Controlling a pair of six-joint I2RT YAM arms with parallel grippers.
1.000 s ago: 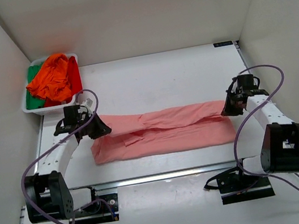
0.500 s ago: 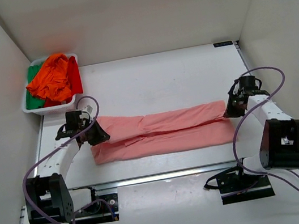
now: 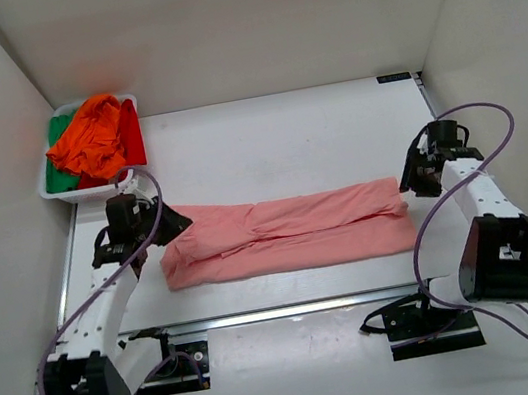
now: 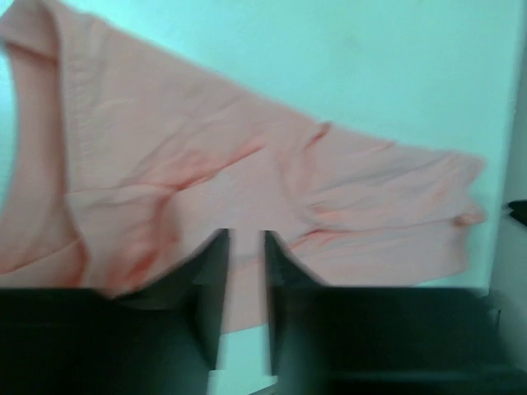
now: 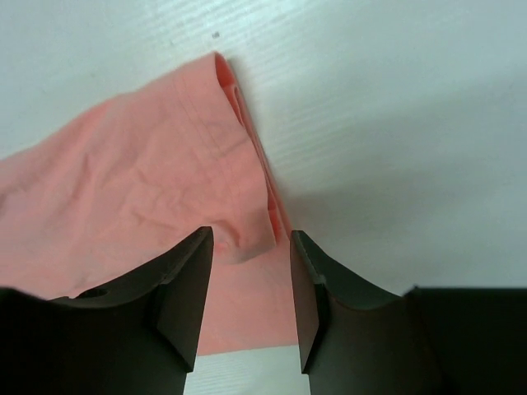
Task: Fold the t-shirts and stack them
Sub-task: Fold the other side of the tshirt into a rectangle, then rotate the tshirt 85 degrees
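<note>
Lying toward the near edge of the worktop (image 3: 276, 145), the salmon-pink t-shirt (image 3: 285, 234) is a long band (half-folded, I'd say); right gripper (image 5: 251, 239) open, left gripper (image 4: 245, 239) barely parted, both empty. Orange t-shirt (image 3: 96, 134), red t-shirt (image 3: 133, 138), green t-shirt (image 3: 60, 176) wait in the far-left tray (image 3: 59, 195).

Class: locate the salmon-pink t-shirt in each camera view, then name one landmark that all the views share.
Top external: the salmon-pink t-shirt lies as a long band across the middle of the white table.
Left wrist: it fills most of the frame, blurred.
Right wrist: it covers the left half, with its hemmed edge near the centre.
Shared landmark: the white table beneath it.
</note>
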